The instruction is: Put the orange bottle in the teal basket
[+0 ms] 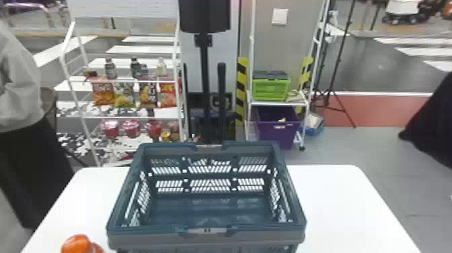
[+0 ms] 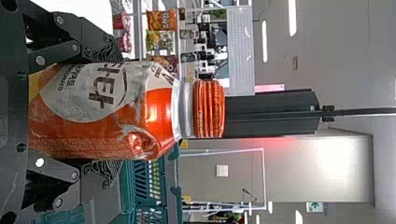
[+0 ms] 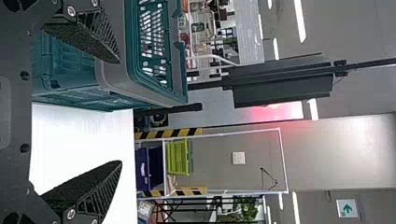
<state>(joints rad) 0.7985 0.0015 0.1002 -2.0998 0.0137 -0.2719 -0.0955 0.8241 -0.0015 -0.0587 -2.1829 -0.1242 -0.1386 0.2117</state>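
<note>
The left gripper [image 2: 122, 108] has its black fingers clasped about the bottle [image 2: 105, 100], one pad to each side, cap up and upright as far as I can see. Whether its base is off the table [image 1: 339, 202] I can't tell from here. The right gripper [image 3: 120, 112] hangs spread and holding nothing, beside the basket [image 1: 206, 239].

The bottle is at the near left of the basket, outside the rim. I'd say the job is gripped but not carried: the next thing is to lift it straight up until its base would clear the side wall, then bring it rightward over the opening. Keep it upright — that smooth body looks apt to slip or turn if rushed. Low over the floor of the basket, ease the pads apart; let go high and it could topple or bounce.

The basket stands open on the table, with no goods inside that I can make out. Behind, a rack [image 1: 279, 103] carries a green crate [image 1: 270, 89], a dark one lying on top, and below sits a purple bin [image 1: 277, 134] with something yellowish in it — too small to name.
</note>
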